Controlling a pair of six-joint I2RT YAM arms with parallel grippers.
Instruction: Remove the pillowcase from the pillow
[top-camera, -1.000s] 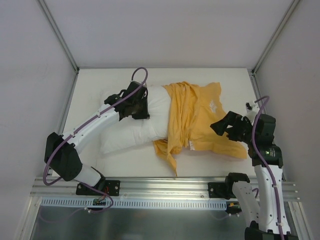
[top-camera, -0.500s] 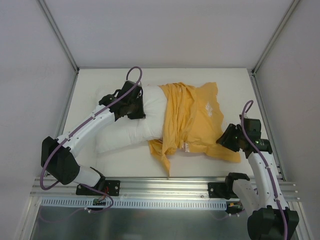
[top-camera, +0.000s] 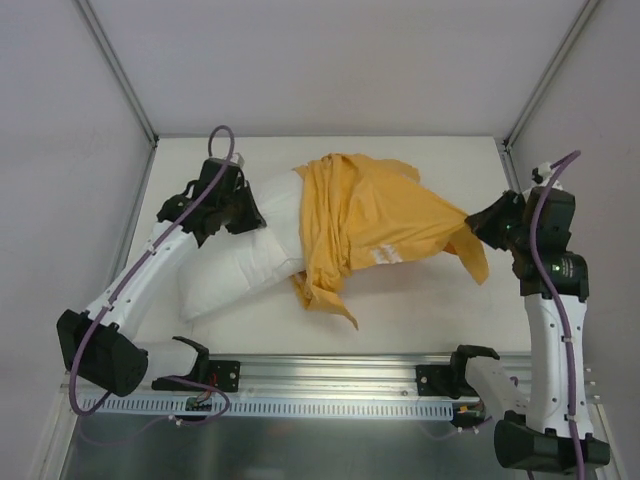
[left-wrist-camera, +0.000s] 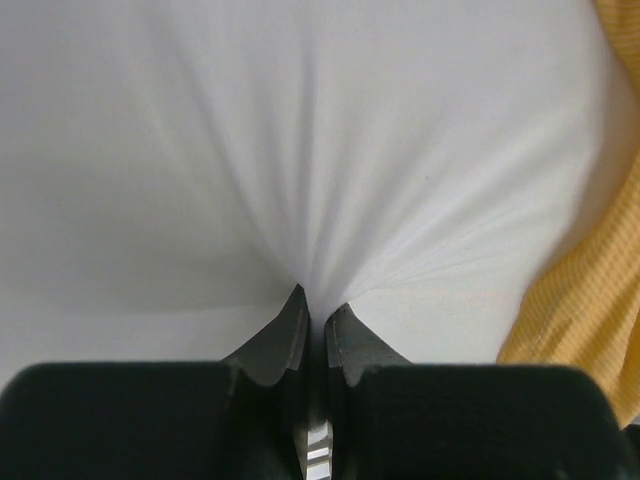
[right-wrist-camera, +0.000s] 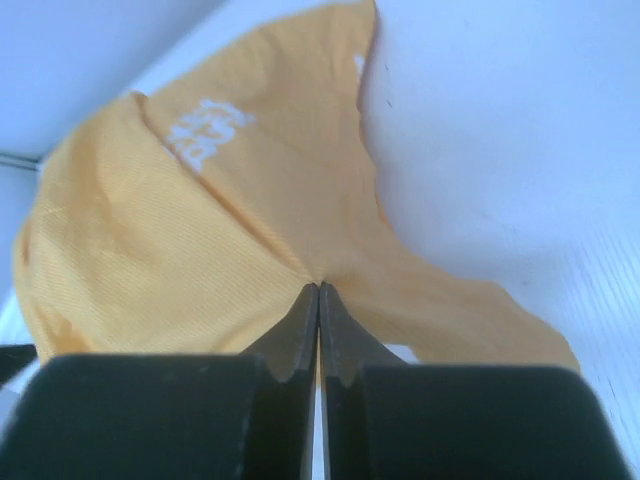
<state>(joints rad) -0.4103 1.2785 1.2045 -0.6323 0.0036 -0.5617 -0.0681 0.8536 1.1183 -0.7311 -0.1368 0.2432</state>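
From the top external view, the pillow lay slantwise across the left half of the table. Its white left end was bare and its right part was inside the pillowcase. The left hand sat on top of the pillow's bare white part. The right hand held the pillowcase's right edge lifted off the table, so the orange cloth ran taut between the two. That opposed hold looked meant to anchor the pillow while the pillowcase was drawn off rightward. A bunched fold and a loose tail hung near the pillow's middle, so I judged the job roughly half done

In the left wrist view, the left hand's fingers were pinched shut on white pillow cloth. Creases fanned out from the nip, and a strip of orange pillowcase showed at the right edge

In the right wrist view, the right hand's fingers were clamped together on a fold of the pillowcase, which spread away above the pale table with a white printed mark on it
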